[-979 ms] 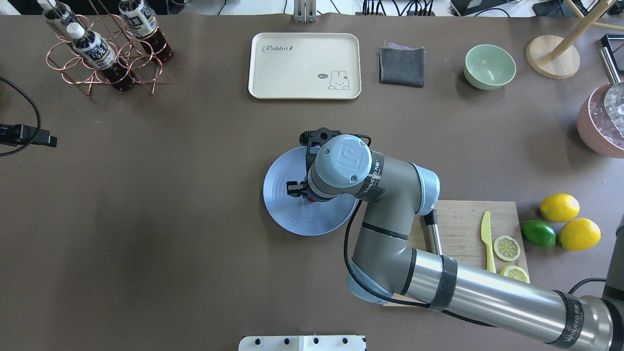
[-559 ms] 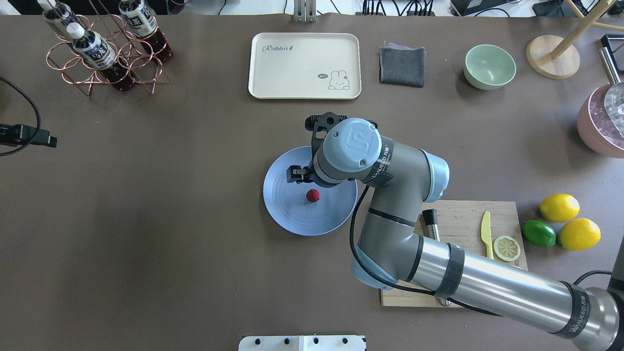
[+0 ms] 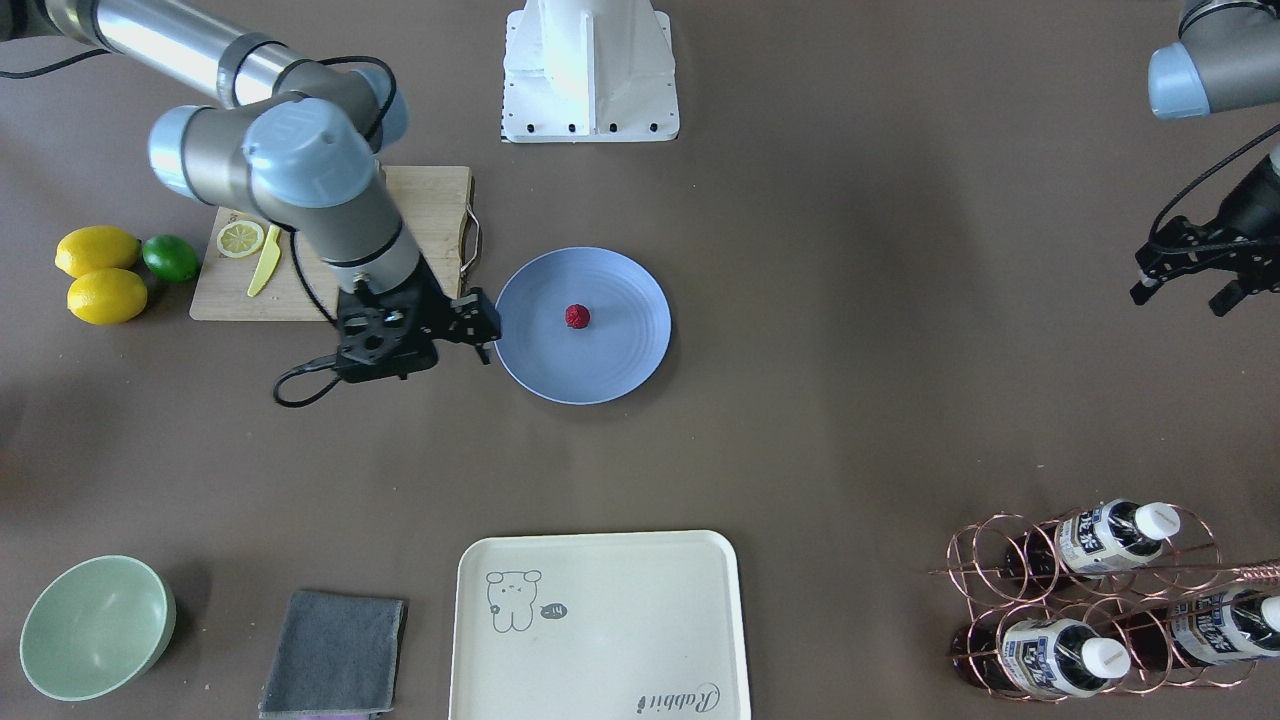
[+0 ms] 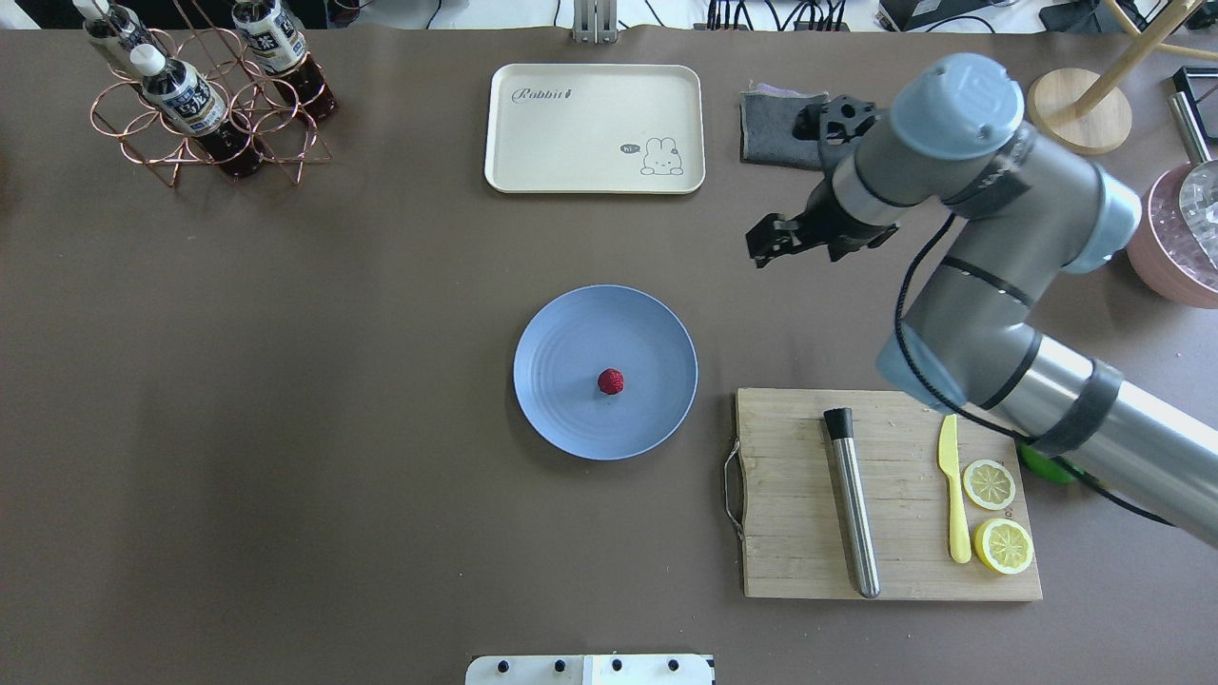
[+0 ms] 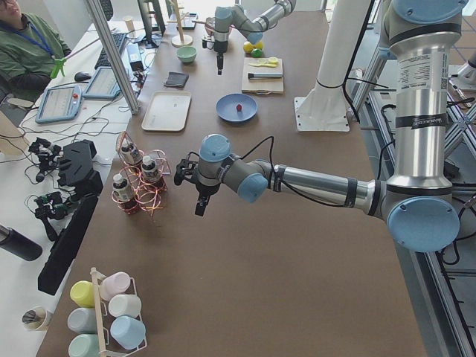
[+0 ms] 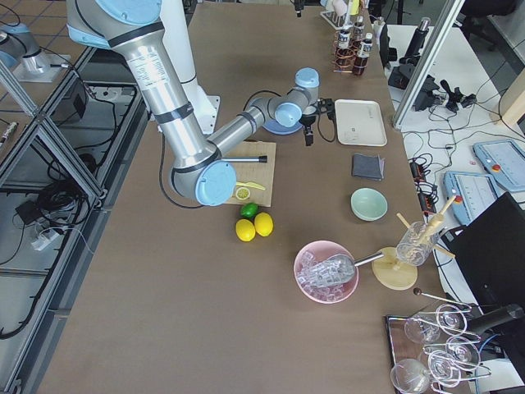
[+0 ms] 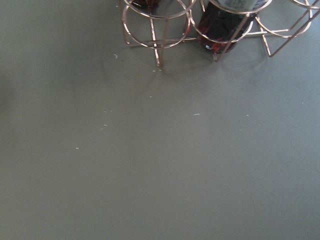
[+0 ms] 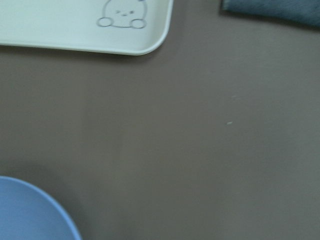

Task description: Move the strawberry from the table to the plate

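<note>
The small dark-red strawberry [image 4: 611, 381] [image 3: 577, 316] lies by itself near the middle of the round light-blue plate [image 4: 571, 333] [image 3: 620, 350] on the brown table [image 4: 333, 381]. My right gripper [image 4: 797, 255] hangs open and holds nothing, raised above the table to the far right of the plate, near the grey cloth. The right wrist view catches only the plate's rim [image 8: 35, 212] at its lower left. My left gripper [image 3: 1182, 295] is open and holds nothing, far off by the bottle rack.
A wooden cutting board [image 4: 790, 561] with a metal muddler [image 4: 850, 504], a yellow knife and lemon slices lies right of the plate. A cream tray [image 4: 595, 128], grey cloth [image 4: 785, 128] and green bowl [image 4: 954, 130] line the far side. The bottle rack [image 4: 205, 95] stands far left.
The right gripper let go of the strawberry on the plate, then rose and swung away to the far right. The left gripper has left the overhead view's left edge.
</note>
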You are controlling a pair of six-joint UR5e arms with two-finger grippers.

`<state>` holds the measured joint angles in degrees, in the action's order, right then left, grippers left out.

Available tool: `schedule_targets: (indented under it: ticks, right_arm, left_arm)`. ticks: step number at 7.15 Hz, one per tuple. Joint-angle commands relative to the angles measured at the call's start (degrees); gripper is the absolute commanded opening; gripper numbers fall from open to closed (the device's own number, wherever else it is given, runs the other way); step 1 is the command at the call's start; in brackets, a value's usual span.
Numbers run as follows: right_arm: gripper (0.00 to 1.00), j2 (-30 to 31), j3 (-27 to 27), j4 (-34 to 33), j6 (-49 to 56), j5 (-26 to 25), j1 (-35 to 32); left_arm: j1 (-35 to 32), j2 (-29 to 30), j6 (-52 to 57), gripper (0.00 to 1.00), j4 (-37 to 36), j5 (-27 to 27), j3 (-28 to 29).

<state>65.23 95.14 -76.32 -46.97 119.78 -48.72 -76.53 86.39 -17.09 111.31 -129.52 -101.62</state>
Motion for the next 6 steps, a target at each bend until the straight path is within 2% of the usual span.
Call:
schedule_targets:
  ticks: [1,2,3,4,5,6]
  right_arm:
    - [1.00,10.40,0.05,0.12,19.90,4.75,-13.53]
    - [1.00,13.23,-2.91,0.21,25.91,8.42,-20.91]
    - [1.00,14.13,-7.81,0.04,31.80,13.07,-28.29]
    - [1.00,14.23,-12.91,-0.14,39.51,15.46,-34.11]
    - [1.00,14.58,-16.88,-0.14,43.07,15.49,-37.99]
    - [1.00,15.88,-17.87,-0.14,44.41,15.49,-40.29]
  left_arm:
    - [-7.90,0.27,16.41,0.98,-9.07,-0.12,0.19]
    - [-9.85,0.18,21.00,0.98,-12.06,0.06,0.37]
    - [-10.83,0.01,21.22,0.98,-13.39,0.06,0.46]
    - [-10.92,-0.08,21.31,0.98,-13.32,-0.29,2.03]
    - [-11.01,-0.35,21.22,0.98,-13.05,-0.29,2.04]
    - [-10.93,-0.09,21.22,0.98,-12.97,-0.29,2.48]
